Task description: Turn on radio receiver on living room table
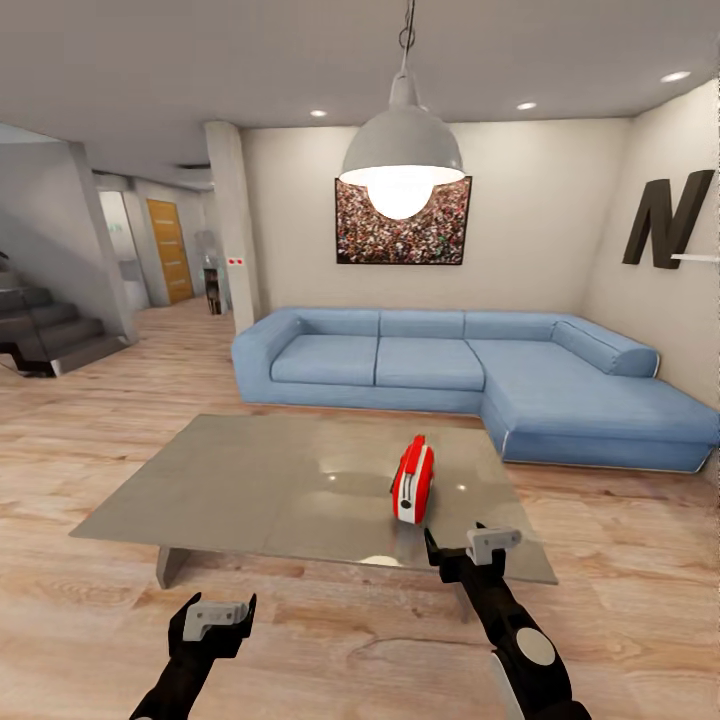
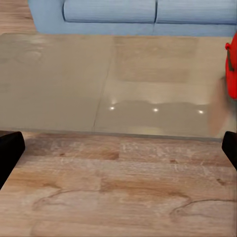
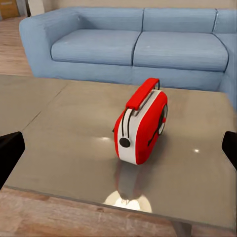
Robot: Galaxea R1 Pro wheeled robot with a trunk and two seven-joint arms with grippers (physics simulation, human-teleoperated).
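Standing upright on the grey table (image 1: 250,480), right of centre, the radio (image 1: 413,482) shows a red body and white end. The right wrist view adds its dark knob and red handle (image 3: 143,93). Both grippers, left (image 1: 213,617) and right (image 1: 470,550), are spread open, empty, short of the table.

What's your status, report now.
Both grippers, left and right, open, empty. Radio receiver upright on table, untouched. Path clear.
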